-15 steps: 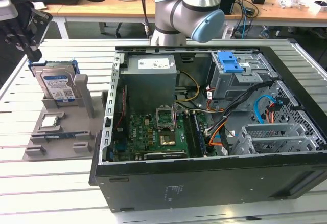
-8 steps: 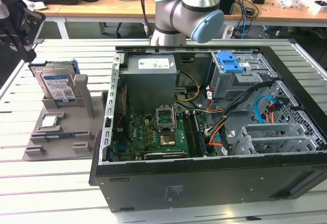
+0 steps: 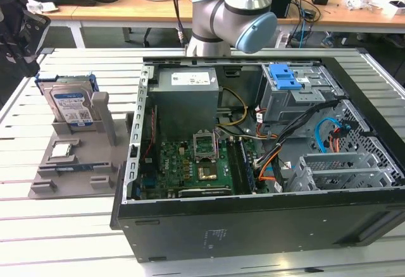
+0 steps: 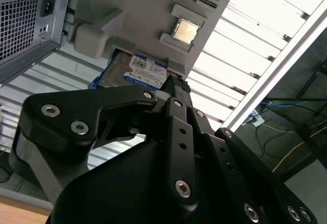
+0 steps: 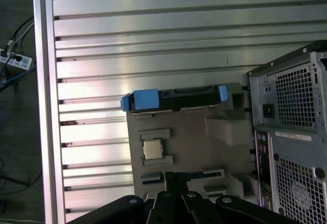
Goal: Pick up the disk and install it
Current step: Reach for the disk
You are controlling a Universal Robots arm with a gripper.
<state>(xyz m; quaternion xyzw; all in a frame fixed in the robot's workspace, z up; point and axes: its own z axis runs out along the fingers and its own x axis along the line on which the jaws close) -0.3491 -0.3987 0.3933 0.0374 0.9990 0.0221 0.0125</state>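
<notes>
In the exterior view we see the disk (image 3: 71,105) standing on edge in a grey holder (image 3: 76,169), at nine o'clock from the open computer case (image 3: 253,226). The arm (image 3: 237,11) rises at twelve o'clock. In the second wrist view the gripper (image 4: 176,83), jaws closed on nothing, points toward the disk's label. In the first wrist view the gripper hangs over the holder, beside a processor chip (image 5: 152,149).
</notes>
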